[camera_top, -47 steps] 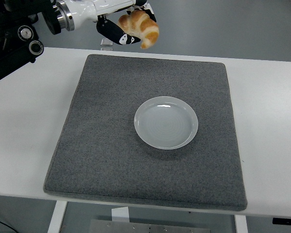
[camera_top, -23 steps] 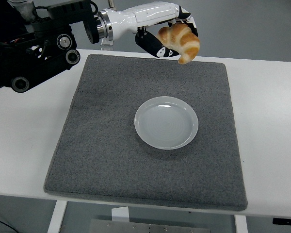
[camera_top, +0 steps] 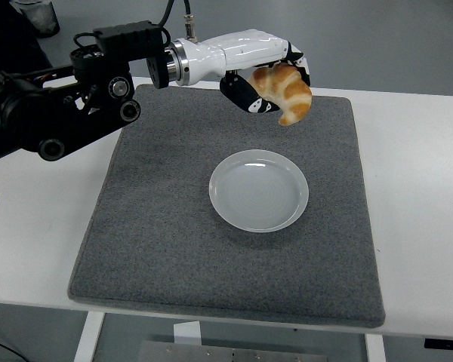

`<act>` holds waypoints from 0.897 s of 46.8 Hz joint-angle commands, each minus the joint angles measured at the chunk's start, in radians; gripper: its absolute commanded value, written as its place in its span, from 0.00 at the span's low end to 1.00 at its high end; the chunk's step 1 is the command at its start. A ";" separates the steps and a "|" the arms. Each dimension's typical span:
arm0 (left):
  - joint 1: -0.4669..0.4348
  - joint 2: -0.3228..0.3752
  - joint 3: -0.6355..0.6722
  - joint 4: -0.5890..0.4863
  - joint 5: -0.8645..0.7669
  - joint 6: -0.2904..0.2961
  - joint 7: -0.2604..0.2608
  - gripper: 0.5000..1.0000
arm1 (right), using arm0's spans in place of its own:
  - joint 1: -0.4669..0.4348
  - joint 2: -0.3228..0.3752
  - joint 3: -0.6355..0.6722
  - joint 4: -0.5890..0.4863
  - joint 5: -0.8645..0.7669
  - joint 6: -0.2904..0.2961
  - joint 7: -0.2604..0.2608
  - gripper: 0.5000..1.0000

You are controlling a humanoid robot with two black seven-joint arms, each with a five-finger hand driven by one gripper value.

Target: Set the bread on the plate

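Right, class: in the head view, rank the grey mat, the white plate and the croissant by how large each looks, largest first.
1. Grey mat, by far the largest.
2. White plate.
3. Croissant, smallest. It is held up in the left hand, so its nearness to the camera may skew its apparent size a little.

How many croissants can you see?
1. The croissant is held in the left hand, up above the mat, beyond the empty plate.

High head view, facing down, table [camera_top: 415, 136] near
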 commanded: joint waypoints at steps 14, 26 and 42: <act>0.064 -0.065 0.012 0.061 0.047 0.008 0.000 0.00 | -0.001 0.000 0.000 0.000 0.000 0.000 0.000 0.90; 0.107 -0.111 0.069 0.102 0.130 0.070 0.000 0.00 | 0.000 0.000 0.000 0.000 0.000 0.000 0.000 0.90; 0.156 -0.140 0.138 0.145 0.155 0.127 0.002 0.00 | 0.000 0.000 0.000 0.000 0.000 0.000 0.000 0.90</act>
